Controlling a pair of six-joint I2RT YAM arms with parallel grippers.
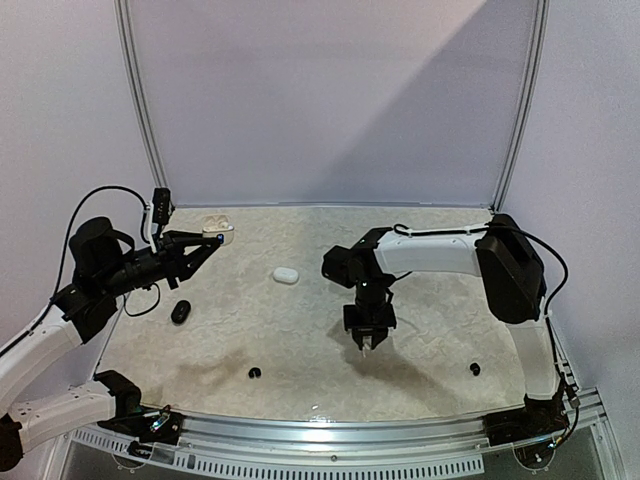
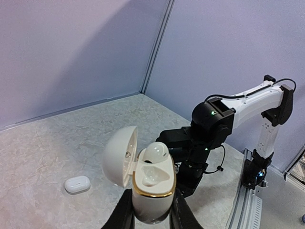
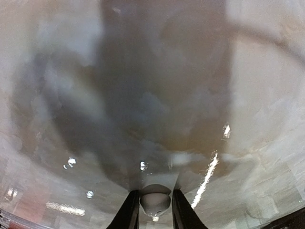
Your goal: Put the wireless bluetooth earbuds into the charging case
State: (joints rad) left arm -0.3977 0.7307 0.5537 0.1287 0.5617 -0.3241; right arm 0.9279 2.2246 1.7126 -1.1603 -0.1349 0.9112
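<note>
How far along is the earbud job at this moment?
Done: the left claw holds the white case, lid open, one earbud seemingly seated. In hand: the right claw grips a second earbud. Left: seating it, plus a black earbud and the other black earbud, both loose near the front edge.

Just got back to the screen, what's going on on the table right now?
The left gripper holds the open white case upright, lid swung back, with what looks like a seated earbud in one slot. The right gripper points down at the table, apart from that case, with a small white earbud pinched between its fingers. A closed white case, a black case, a near black earbud and a right-side black earbud lie on the table.
</note>
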